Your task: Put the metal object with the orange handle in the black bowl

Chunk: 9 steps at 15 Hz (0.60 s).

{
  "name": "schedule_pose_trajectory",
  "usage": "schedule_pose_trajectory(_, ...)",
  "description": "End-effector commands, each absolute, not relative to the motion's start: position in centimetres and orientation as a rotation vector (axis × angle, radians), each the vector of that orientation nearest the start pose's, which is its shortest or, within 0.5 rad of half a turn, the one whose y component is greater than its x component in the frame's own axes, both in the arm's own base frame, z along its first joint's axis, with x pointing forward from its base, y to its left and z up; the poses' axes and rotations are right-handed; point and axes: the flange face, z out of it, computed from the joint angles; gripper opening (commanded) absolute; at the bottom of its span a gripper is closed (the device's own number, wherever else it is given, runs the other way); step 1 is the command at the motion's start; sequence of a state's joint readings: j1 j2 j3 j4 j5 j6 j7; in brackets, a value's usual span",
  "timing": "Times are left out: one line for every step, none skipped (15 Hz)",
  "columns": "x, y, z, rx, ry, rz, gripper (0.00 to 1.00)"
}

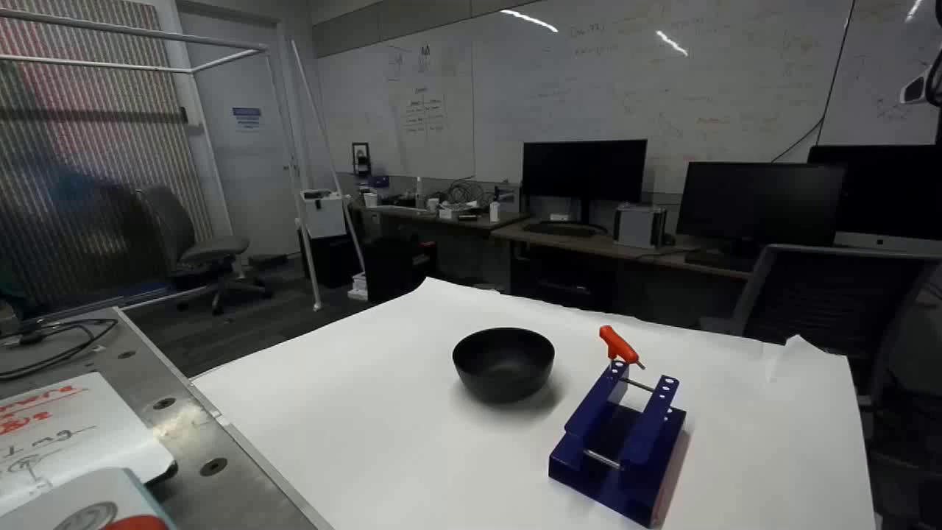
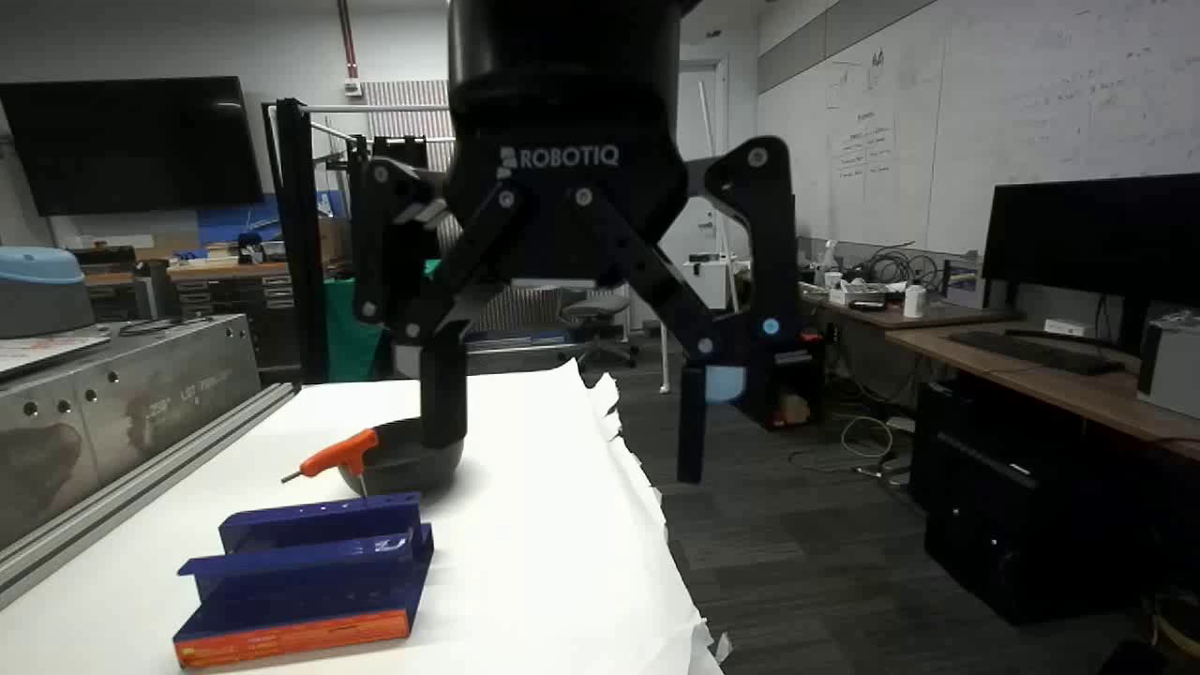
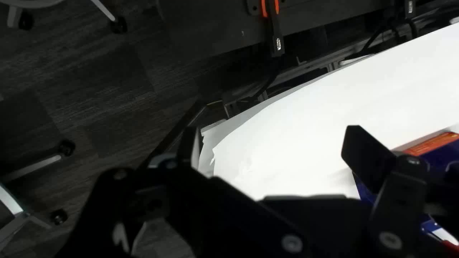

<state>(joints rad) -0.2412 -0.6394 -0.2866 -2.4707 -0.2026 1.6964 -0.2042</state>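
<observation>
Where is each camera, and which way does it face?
An exterior view sits higher than the table, looking along it past the blue rack; the robot's open hand looms in front.
An exterior view looks from above across the table toward a whiteboard; no hand shows; the white piece far right may be the robot's.
The wrist view sits behind the hand, looking past its fingers down at floor, table and part of the rack.
Both exterior views share the black bowl, rack and orange-handled tool.
</observation>
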Motion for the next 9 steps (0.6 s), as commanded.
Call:
schedule_pose_trajectory(28.8, -19.9, 49.1, -3.095, 0.335, 0.228, 1.0)
schedule_pose_trajectory(28.8, -20.0, 49.4, -3.098, 0.337, 0.219, 1.0)
schedule_pose_trajectory(29.3, -19.9, 49.7, -3.081, 0.36, 0.192, 1.0)
schedule_pose_trajectory(30.4, -18.9, 49.4, -3.089, 0.336, 0.195, 1.0)
schedule_pose_trajectory(31.6, -17.8, 48.9, -3.088, 0.343, 0.197, 1.0)
schedule_pose_trajectory(33.5, -16.0, 48.2, -3.084, 0.362, 0.175, 1.0)
schedule_pose_trajectory(35.1, -14.4, 47.5, -3.075, 0.37, 0.154, 1.0)
schedule_pose_trajectory(36.9, -12.3, 46.6, -3.07, 0.364, 0.144, 1.0)
schedule_pose_trajectory(38.5, -10.5, 45.8, -3.069, 0.369, 0.129, 1.0)
